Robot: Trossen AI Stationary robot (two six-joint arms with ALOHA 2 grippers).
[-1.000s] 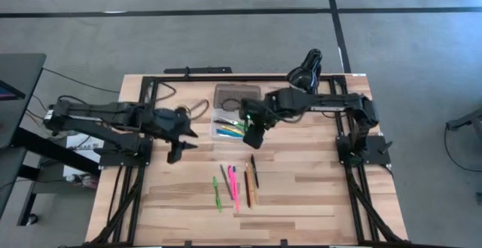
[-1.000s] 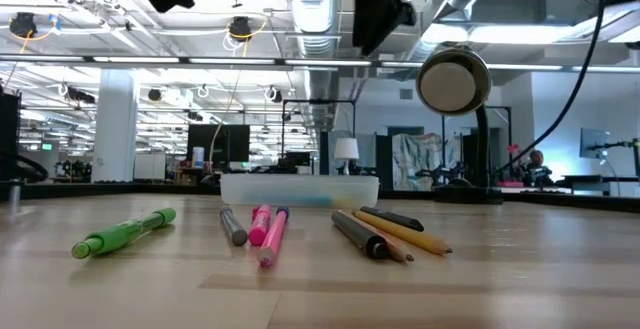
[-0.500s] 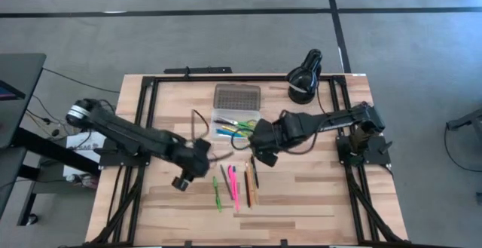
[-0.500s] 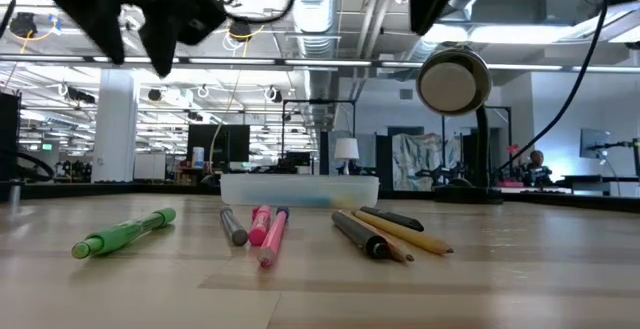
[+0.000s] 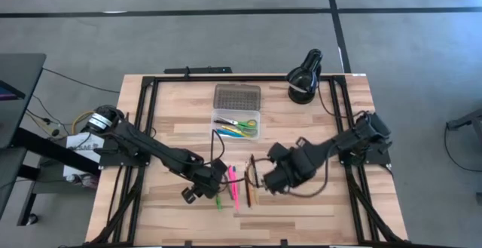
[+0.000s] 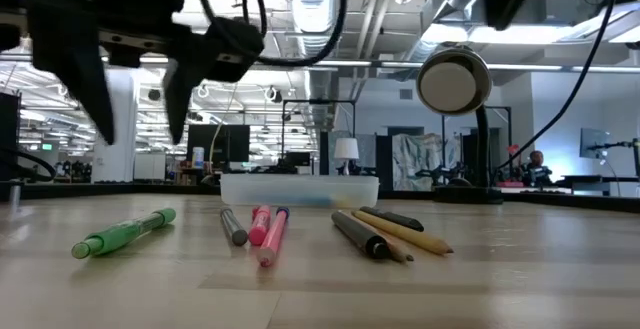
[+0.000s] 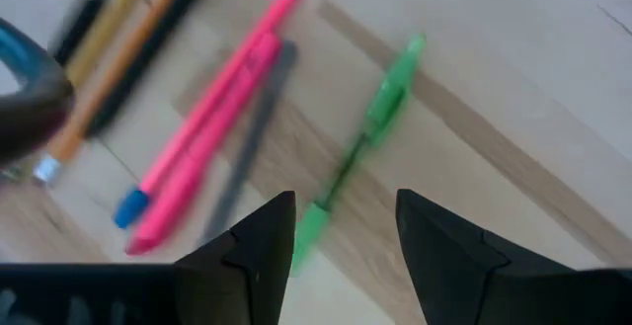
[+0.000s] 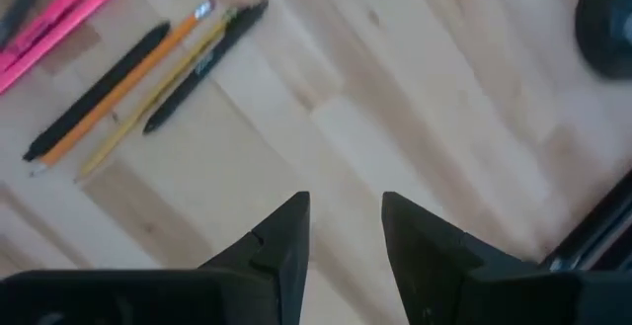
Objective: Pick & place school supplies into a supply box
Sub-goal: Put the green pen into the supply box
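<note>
Several pens, pencils and markers lie side by side on the wood near the table's middle: a green pen (image 5: 218, 197), pink markers (image 5: 233, 188), an orange pencil and black pens (image 5: 252, 182). The clear supply box (image 5: 236, 124) stands farther back and holds green-handled scissors and a few pens. Its grey dotted lid (image 5: 236, 96) lies behind it. My left gripper (image 7: 344, 236) hangs open just above the green pen (image 7: 370, 137), fingers pointing down (image 6: 138, 99). My right gripper (image 8: 346, 236) is open higher up, over bare wood beside the black pens (image 8: 202, 63).
A black round desk lamp (image 5: 303, 78) stands at the far right corner. Black frame rails (image 5: 147, 112) run along the table's left, right and far sides. Bare wood lies toward the near edge (image 5: 286, 218).
My left gripper has swung from the table's left side toward the near edge and the middle, sunk and rolled, and now hangs over the green pen. My right gripper has moved from above the supply box toward the near edge, to beside the black pens. The pens have stayed put.
</note>
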